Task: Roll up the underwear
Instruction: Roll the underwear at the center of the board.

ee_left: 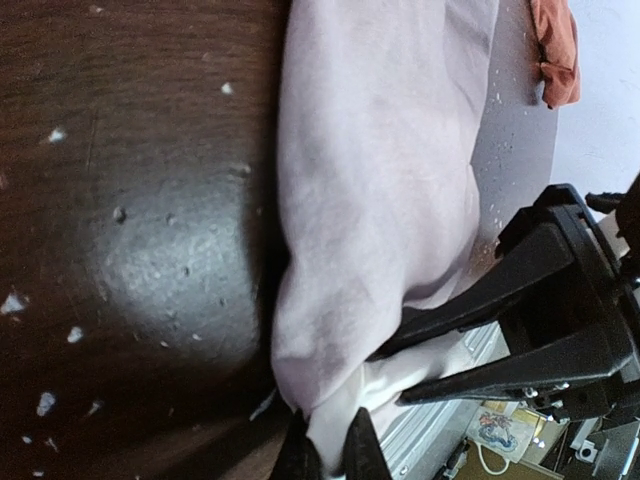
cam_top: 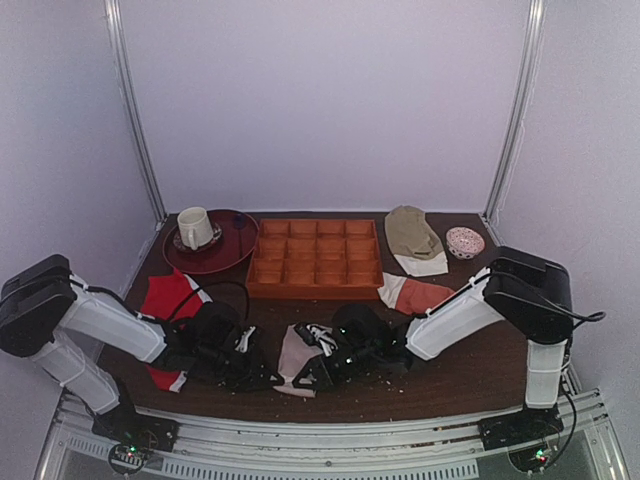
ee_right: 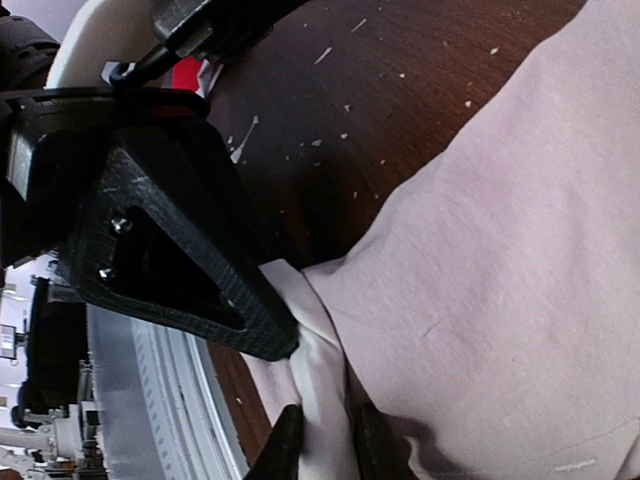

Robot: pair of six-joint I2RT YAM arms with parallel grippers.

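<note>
The underwear (cam_top: 293,358), pinkish-beige with a white waistband, lies crumpled near the table's front edge between my two grippers. In the left wrist view the underwear (ee_left: 380,180) fills the middle, and my left gripper (ee_left: 331,452) is shut on its white band at the lower corner. The right wrist view shows the underwear (ee_right: 500,250) on the right, with my right gripper (ee_right: 320,442) pinching a fold of the white band. Both grippers hold the white band at different ends, left gripper (cam_top: 270,380) and right gripper (cam_top: 312,374) apart.
An orange compartment tray (cam_top: 315,258) stands behind. A dark red plate (cam_top: 232,258) with a cup (cam_top: 195,228) is back left. A red garment (cam_top: 165,298) lies left, an orange-rust garment (cam_top: 418,294) right, a beige garment (cam_top: 412,235) and small bowl (cam_top: 465,242) back right.
</note>
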